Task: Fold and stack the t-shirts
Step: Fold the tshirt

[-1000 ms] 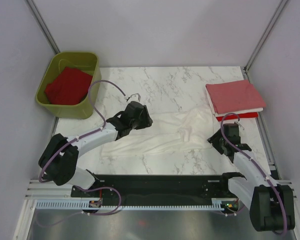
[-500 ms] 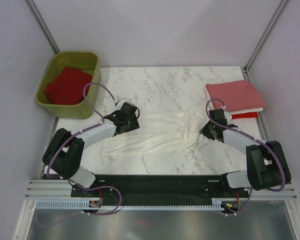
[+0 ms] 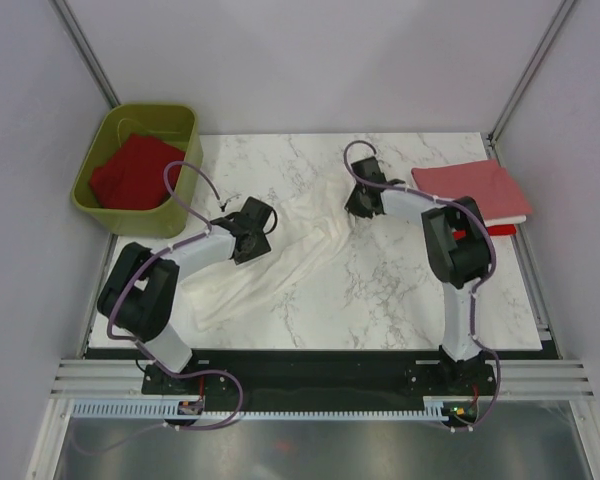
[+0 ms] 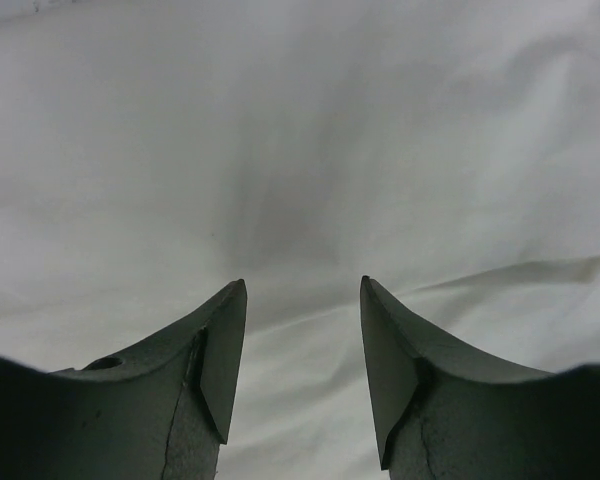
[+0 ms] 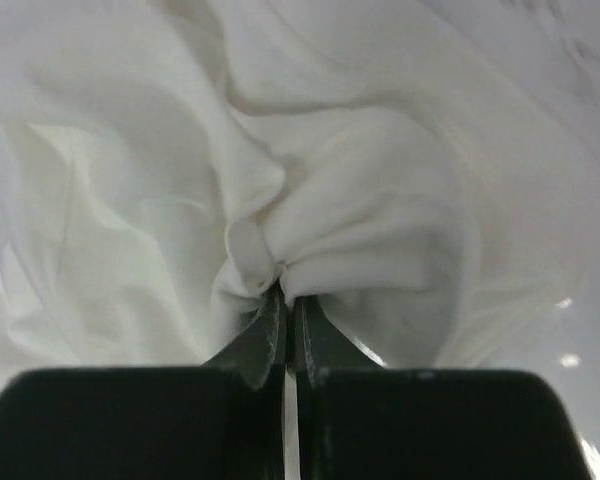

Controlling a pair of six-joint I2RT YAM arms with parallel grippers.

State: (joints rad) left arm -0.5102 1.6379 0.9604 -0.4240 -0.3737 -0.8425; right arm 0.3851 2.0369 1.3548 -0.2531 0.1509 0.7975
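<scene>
No text, label, brand, number or sign can be read anywhere in these views.

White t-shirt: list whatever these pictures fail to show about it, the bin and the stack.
- White t-shirt: right wrist view, bunched folds hide which part the right gripper pinches.
- Left gripper: left wrist view, unclear whether its open tips touch cloth.
- Red shirt: top view, bin wall hides how many lie there.
- Stack: top view, right arm covers its near corner.
</scene>
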